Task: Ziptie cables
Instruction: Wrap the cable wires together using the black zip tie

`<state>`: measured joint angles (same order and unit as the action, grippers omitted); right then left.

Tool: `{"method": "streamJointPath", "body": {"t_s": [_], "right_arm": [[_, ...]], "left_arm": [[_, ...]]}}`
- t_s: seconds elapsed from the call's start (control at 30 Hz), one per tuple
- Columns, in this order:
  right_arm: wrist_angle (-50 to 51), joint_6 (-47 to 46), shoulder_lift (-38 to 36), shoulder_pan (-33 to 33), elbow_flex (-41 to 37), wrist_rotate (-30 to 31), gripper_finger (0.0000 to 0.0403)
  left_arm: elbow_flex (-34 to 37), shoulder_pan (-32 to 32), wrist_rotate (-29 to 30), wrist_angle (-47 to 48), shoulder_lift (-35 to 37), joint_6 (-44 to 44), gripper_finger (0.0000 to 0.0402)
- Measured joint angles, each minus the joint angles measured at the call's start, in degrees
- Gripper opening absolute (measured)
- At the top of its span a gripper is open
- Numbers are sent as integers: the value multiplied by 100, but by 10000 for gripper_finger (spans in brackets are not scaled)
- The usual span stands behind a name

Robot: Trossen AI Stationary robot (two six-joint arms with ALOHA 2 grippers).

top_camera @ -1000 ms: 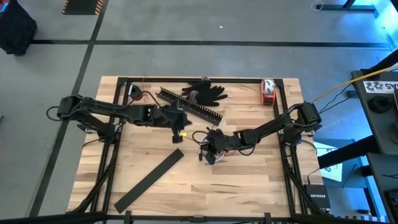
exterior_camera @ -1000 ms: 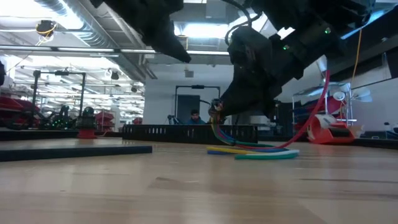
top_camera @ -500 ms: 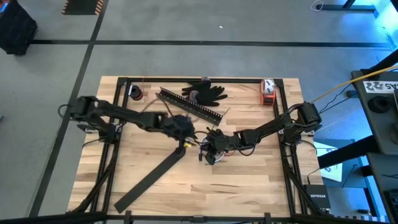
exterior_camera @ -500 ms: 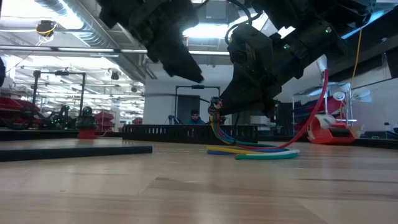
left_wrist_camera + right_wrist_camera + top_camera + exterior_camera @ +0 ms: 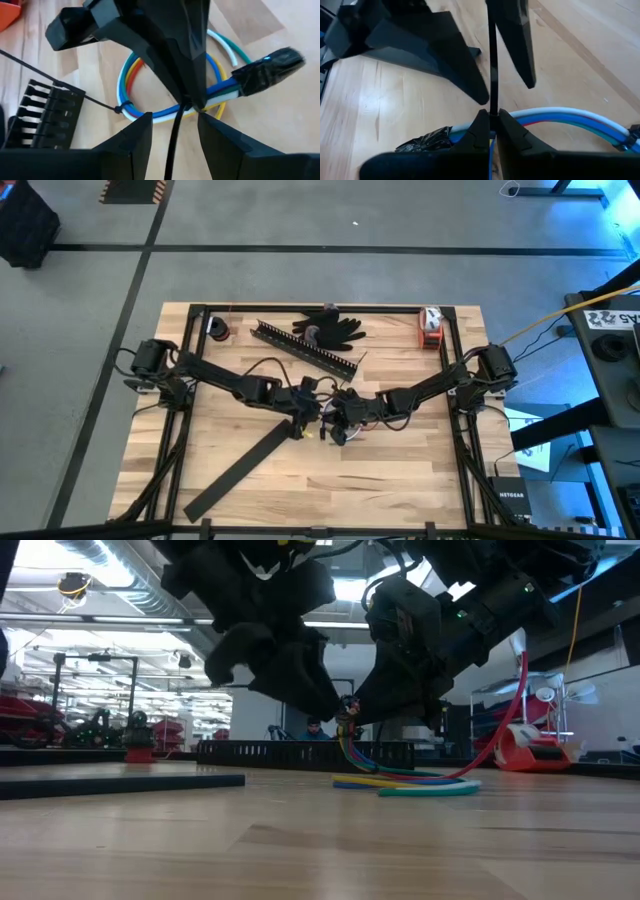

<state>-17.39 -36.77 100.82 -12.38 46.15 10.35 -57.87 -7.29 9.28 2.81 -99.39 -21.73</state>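
Wooden planks make up the counter (image 5: pixel 400 460), and near its middle the two hands meet over the cables (image 5: pixel 150 112), a looped bundle of blue, white, yellow, red and green wires with a wrap of black tape on one end. The right hand (image 5: pixel 490 125) has its fingers pinched narrow on the ziptie (image 5: pixel 493 75), which stands up from the bundle as a thin dark strip. The left hand (image 5: pixel 172 127) faces it with its fingers parted to either side of that strip, not touching it in the left wrist view. From above, both hands sit just in front of the long comb-slotted bar (image 5: pixel 305 348), with a flat black strip (image 5: pixel 240 470) lying diagonally toward the counter's near left corner. A black glove (image 5: pixel 330 328) lies at the far edge, and an orange and white tool (image 5: pixel 430 327) at the far right corner. At the picture's lower right, a box (image 5: pixel 515 500) reads NETGEAR.
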Motion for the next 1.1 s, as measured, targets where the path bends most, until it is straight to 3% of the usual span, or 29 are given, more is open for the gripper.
{"method": "streamJointPath", "body": {"t_s": [0.1, 0.33, 0.53, 0.67, 1.1], "right_arm": [[-13, 0, 0, 0, 0, -2, 9], [-13, 0, 0, 2, 0, -46, 10], [71, -62, 7, -21, 19, -4, 10], [42, -94, 297, -141, 44, 238, 10], [-226, -209, 1133, -376, 42, 199, 10]], "left_arm": [[0, -19, 18, -26, 0, -157, 127], [0, -26, 4, -70, 0, -405, 10], [2, 29, 125, 27, 134, -139, 2], [13, 189, 94, 239, 272, 180, 1], [24, 394, 190, 390, 508, 619, 0]]}}
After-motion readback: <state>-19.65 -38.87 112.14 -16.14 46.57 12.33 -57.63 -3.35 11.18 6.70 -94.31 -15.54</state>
